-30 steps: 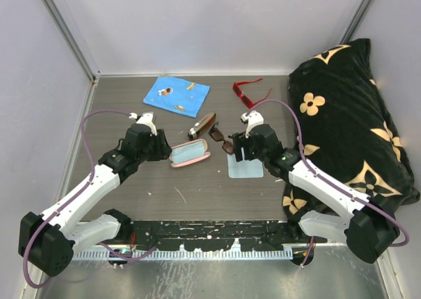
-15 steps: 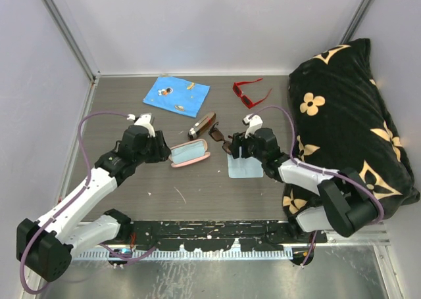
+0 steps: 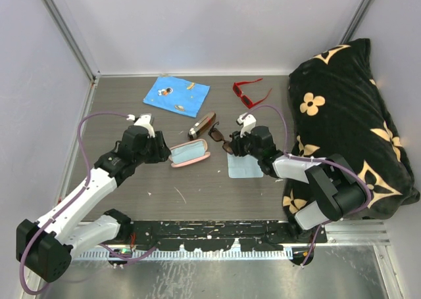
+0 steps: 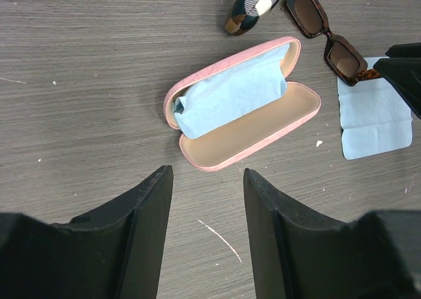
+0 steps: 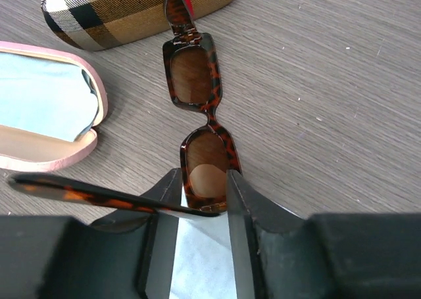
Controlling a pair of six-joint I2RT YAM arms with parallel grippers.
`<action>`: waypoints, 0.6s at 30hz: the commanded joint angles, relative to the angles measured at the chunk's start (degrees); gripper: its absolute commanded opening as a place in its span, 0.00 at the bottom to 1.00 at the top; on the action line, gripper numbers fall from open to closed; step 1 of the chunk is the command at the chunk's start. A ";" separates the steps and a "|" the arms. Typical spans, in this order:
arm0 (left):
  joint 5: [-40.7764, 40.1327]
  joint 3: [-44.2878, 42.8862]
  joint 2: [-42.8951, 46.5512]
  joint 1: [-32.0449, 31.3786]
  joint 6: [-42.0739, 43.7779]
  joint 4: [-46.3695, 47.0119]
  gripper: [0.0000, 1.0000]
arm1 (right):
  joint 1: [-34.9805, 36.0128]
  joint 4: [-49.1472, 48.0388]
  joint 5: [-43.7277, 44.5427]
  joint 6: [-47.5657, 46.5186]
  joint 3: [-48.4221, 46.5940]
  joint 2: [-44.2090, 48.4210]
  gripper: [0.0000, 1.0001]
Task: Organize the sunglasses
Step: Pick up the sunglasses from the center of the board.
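Observation:
The dark brown sunglasses (image 3: 221, 138) lie unfolded on the table between the slim plaid case (image 3: 202, 124) and a light blue cloth (image 3: 245, 166). My right gripper (image 3: 233, 146) is shut on the near lens end of the dark brown sunglasses (image 5: 194, 75), one finger on each side of the frame, with one temple arm lying across the left finger. The red sunglasses (image 3: 247, 92) lie apart at the back. My left gripper (image 4: 207, 173) stands open over bare table just left of the open pink case (image 4: 263, 121), which holds a blue cloth.
A patterned blue cloth (image 3: 176, 93) lies at the back left. A black flowered cushion (image 3: 348, 115) fills the right side. The plaid case (image 5: 125, 13) is shut and touches the far temple of the brown pair. Grey walls close in the left and back.
My right gripper has slid forward onto the brown sunglasses and its jaws have closed from wide apart onto the lens end. The left arm has hardly moved.

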State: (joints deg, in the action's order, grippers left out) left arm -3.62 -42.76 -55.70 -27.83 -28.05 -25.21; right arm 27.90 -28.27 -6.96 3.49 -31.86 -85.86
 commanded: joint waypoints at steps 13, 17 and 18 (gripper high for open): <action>-0.87 -0.17 3.35 0.29 -0.25 -1.07 0.49 | -0.12 2.07 1.27 -3.29 -3.83 7.65 0.04; -1.17 -0.47 3.91 0.31 -0.25 -1.57 0.49 | -0.06 6.16 2.43 -3.40 -5.38 11.62 0.01; -1.27 -0.54 4.10 0.32 -0.25 -1.74 0.50 | 0.02 7.74 3.10 -3.48 -5.98 12.57 0.01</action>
State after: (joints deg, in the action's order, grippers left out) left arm -3.88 -42.76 -53.43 -27.83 -28.08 -27.05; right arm 27.90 -22.44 -6.04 0.97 -33.65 -78.37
